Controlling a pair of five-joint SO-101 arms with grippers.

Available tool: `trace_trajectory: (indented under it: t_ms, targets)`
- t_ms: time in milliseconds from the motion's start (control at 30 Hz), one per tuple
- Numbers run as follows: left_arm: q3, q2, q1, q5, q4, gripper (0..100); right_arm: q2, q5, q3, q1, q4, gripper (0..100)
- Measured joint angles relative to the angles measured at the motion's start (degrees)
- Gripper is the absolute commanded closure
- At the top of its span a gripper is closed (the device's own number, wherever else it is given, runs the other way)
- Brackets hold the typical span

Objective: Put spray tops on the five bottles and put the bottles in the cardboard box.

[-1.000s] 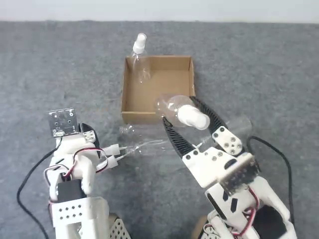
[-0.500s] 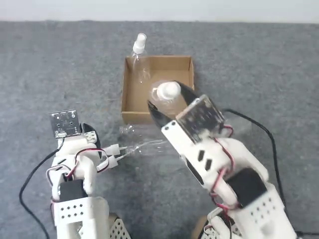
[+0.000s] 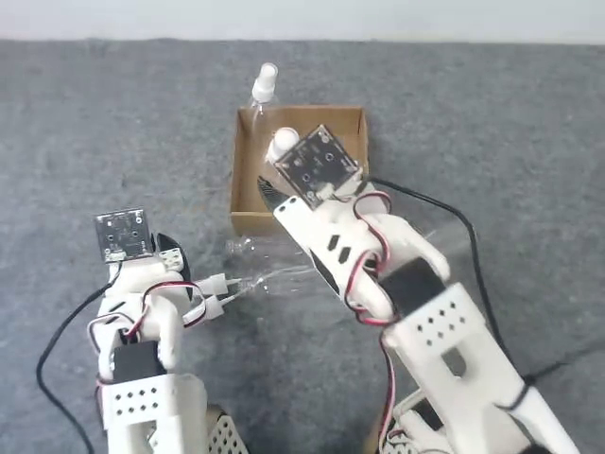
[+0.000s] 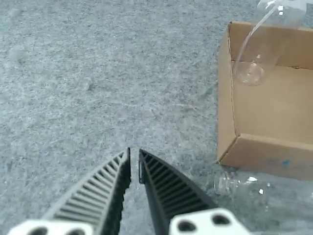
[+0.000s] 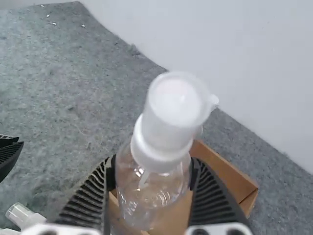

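— Right gripper [image 5: 152, 166], against one second ago?

— Up from centre-right of the high view to above the left part of the cardboard box [image 3: 345, 142]. Clamped on a bottle [image 5: 151, 191], spray top [image 5: 171, 112] already on. Means one more bottle nearly in; probably only lowering and releasing left.

— Left gripper [image 4: 134, 156]?

— At lower left as before, almost closed, holding nothing.

— Materials and shapes?

— Thin clear plastic for the bottle, round, smooth, likely slippery. Matte white plastic for the top, cylinder shape. Brown card for the box, square with low walls. Second bottle [image 3: 265, 104] leaning on the upper wall. Third bottle [image 3: 279, 277] lying on fuzzy grey carpet [image 3: 113, 123] just below the box.
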Motion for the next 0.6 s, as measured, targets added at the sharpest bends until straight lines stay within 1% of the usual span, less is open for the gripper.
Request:
trace_trajectory:
  t_ms: [300,600]
  targets:
    - [0.00,0.00,0.00,0.00,0.00,97,7.82,0.00,0.00,0.00,-7.21,99.3]
    - [0.00,0.00,0.00,0.00,0.00,97,18.99,0.00,0.00,0.00,-19.96,99.3]
